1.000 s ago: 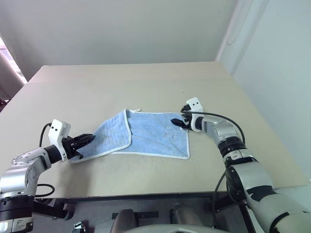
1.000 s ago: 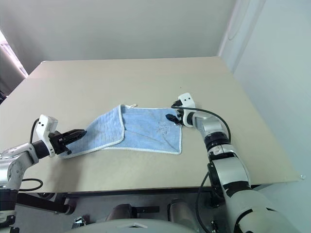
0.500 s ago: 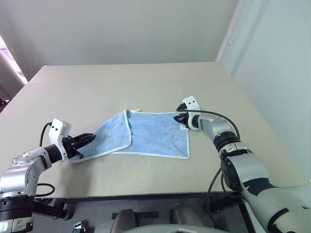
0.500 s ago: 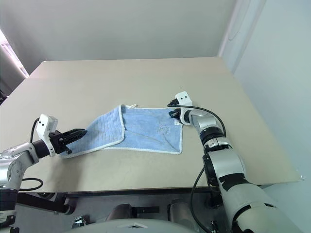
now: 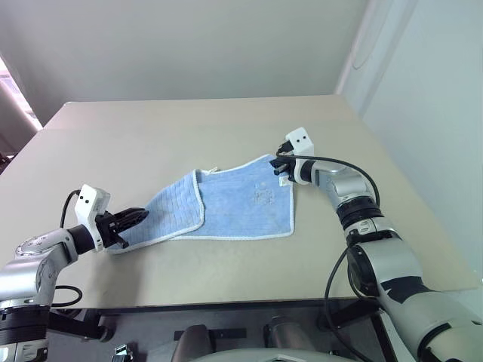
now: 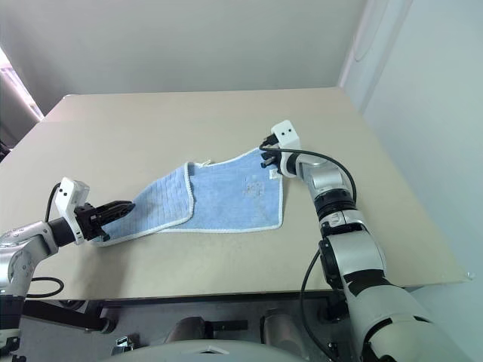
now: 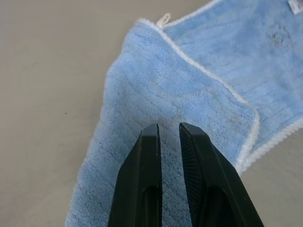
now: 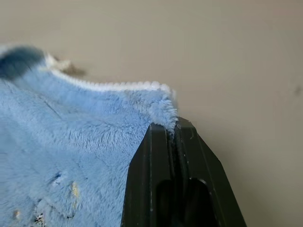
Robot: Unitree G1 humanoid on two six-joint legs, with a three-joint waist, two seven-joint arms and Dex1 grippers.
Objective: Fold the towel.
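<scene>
Fingers of right gripper clamped on towel corner, raised off table. L gripper hovers over opposite end. Small white tag unreadable.

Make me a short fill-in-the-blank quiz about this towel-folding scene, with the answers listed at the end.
1. The right pincer is shut on a ____ of the towel.
2. The towel's main colour is light ____.
3. The left pincer is above the towel's end nearest the robot's ____ side.
4. The towel lies on a ____.

Answers: corner; blue; left; table
</scene>
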